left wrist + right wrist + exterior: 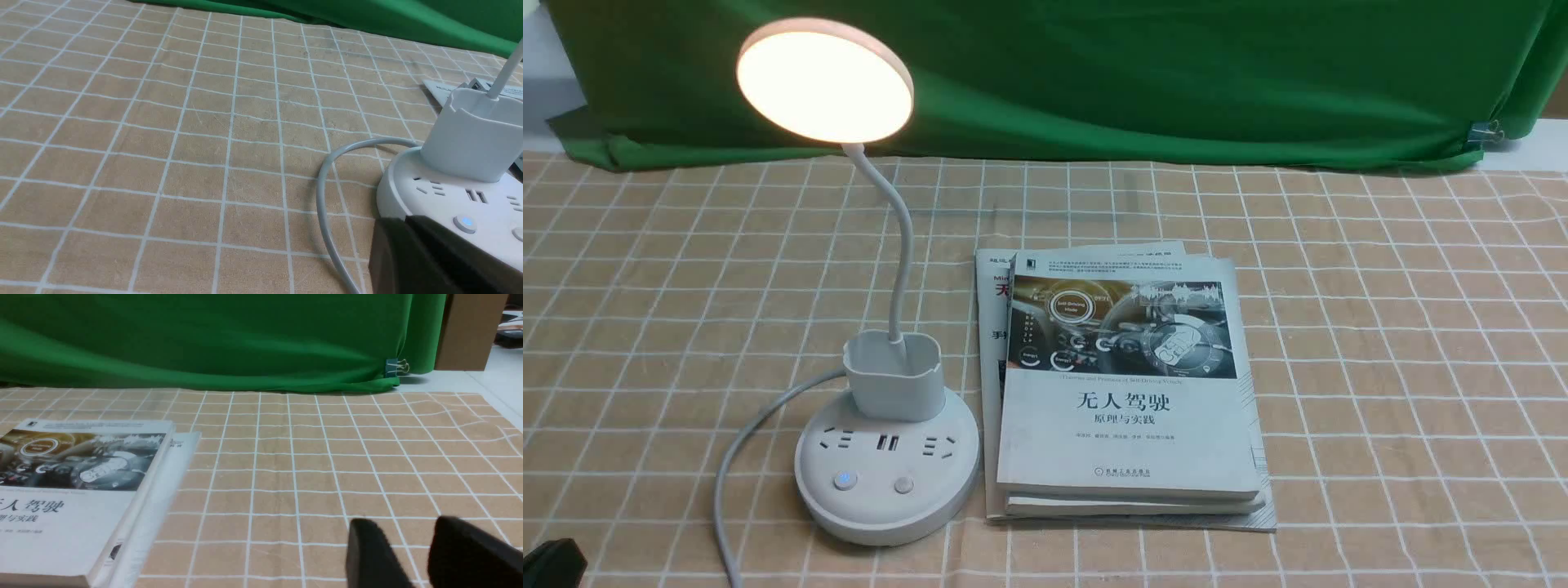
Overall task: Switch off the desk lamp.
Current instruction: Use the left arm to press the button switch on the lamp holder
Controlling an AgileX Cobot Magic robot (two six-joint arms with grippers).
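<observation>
The left gripper (402, 222) has its two dark fingers brought together, clenched on nothing. The right gripper (400, 526) is released, its two fingers parted with the tablecloth's grid visible between them. In the front view, only one dark tip shows, at the lower left corner, apart from the lamp.

The one desk lamp (886, 482) stands left of centre in the front view, its single disc head glowing in the upper left. One curved neck (905, 237) runs down into the one cup holder (894, 388) at the back of the round base. The base carries two buttons: the left one (845, 480) is lit blue, the right one (904, 484) is unlit. Two small upright ports sit between two sets of socket slots. One grey cable (760, 416) curves from behind the cup holder to the bottom edge of the frame.

Just right of the base, near the centre, lies one stack of books (1127, 408), at least three layers deep. Across the top hangs one green cloth (1135, 82), with one binder clip (1485, 132) at the upper right. One grid-patterned tablecloth (1405, 367) lies underneath.
</observation>
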